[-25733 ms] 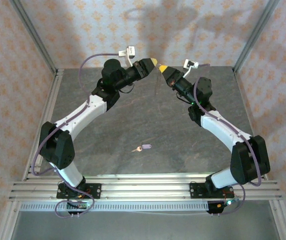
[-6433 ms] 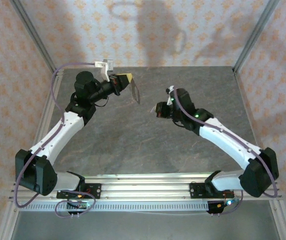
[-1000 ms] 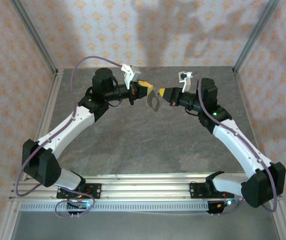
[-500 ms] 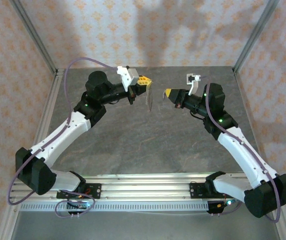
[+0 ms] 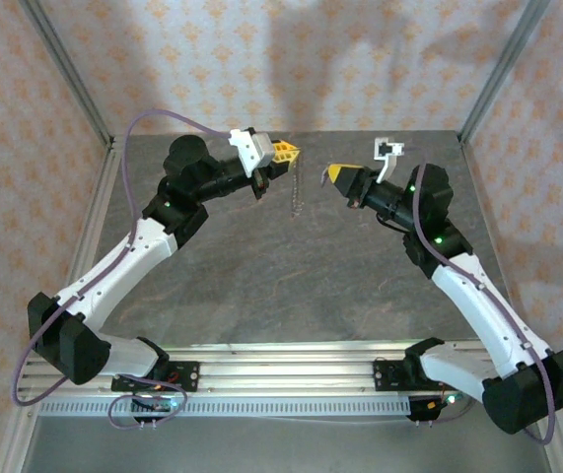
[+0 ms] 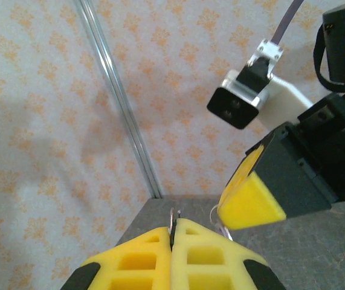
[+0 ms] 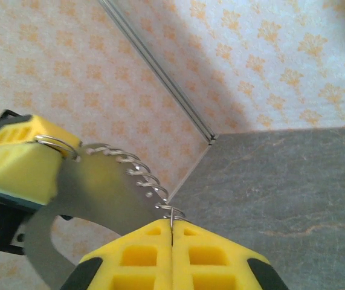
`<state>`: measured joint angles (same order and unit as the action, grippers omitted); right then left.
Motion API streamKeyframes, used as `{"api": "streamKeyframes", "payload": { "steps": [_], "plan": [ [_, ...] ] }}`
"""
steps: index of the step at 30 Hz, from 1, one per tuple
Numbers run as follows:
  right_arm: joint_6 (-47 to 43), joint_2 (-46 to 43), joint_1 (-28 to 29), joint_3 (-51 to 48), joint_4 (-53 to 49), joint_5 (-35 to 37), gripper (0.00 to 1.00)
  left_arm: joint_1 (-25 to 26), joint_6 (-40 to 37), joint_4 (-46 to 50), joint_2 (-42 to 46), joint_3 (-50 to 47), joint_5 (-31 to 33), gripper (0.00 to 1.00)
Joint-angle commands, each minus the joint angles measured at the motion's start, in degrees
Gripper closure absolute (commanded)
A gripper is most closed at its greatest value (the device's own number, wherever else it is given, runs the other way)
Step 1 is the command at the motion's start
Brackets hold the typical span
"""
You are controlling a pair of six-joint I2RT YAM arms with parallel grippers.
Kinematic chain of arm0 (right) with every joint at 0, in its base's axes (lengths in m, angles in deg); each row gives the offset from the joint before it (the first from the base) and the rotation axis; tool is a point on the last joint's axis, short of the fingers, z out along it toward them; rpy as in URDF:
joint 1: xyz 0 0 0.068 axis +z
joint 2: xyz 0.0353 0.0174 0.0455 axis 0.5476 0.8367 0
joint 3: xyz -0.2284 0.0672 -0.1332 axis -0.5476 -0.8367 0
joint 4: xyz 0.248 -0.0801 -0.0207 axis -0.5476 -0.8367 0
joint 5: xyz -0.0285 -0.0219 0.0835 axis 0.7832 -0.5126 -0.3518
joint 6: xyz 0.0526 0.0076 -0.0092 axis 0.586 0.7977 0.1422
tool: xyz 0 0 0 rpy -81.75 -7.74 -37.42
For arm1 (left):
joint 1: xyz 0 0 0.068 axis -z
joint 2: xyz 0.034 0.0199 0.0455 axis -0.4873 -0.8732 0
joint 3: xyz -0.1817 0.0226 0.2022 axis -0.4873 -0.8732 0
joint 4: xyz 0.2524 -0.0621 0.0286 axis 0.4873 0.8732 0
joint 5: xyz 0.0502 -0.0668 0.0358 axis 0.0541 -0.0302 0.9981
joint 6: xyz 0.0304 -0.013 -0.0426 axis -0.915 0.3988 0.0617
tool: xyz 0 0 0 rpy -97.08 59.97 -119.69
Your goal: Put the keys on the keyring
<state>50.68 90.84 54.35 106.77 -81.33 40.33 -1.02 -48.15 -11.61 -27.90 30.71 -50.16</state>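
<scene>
Your left gripper (image 5: 286,154) has its yellow fingers (image 6: 139,251) pressed flat together, and a thin wire of the keyring (image 7: 99,193) sticks out of the seam at their tips. The keyring hangs straight down from that pinch, clear of the table (image 5: 261,276). From above you see it edge-on, as a thin beaded line just in front of the left tips. In your right wrist view it is a grey, blurred flat shape with a row of small wire loops along its upper edge. That row runs from the left gripper's tip down to just ahead of your right fingertips.

Your right gripper (image 5: 334,174) is squeezed closed too, pointing at the left one with the keyring between them. A small wire loop (image 7: 172,211) stands out of its seam. You cannot tell whether that loop belongs to the keyring's row or is a separate piece.
</scene>
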Motion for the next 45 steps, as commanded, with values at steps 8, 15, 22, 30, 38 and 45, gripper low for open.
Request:
{"api": "streamKeyframes", "payload": {
  "steps": [8, 15, 22, 30, 38, 45],
  "plan": [
    [2.7, -0.5, -0.2, 5.0, 7.8, -3.2, 1.00, 0.4, 2.0, -3.4, 0.2, 1.3, -1.0, 1.00],
    [3.7, 2.0, 1.4, 7.1, 10.6, -4.6, 1.00, 0.4, 7.9, -0.8, -0.8, 3.9, 0.3, 1.00],
    [2.7, 3.7, 3.3, 8.7, 10.0, -4.7, 1.00, 0.5, 13.5, -2.2, -1.4, 3.9, 0.0, 1.00],
    [2.0, 4.7, 4.8, 9.5, 9.6, -4.6, 1.00, 1.1, 12.7, -1.7, -0.5, 3.0, 0.1, 1.00],
    [1.8, 5.7, 5.4, 10.4, 9.4, -4.9, 1.00, 1.4, 12.2, -1.3, -0.5, 3.1, 0.1, 1.00],
    [1.7, 6.3, 5.6, 10.5, 8.5, -5.1, 1.00, 1.6, 11.7, -1.4, -0.7, 3.4, 0.0, 1.00]
  ]
}}
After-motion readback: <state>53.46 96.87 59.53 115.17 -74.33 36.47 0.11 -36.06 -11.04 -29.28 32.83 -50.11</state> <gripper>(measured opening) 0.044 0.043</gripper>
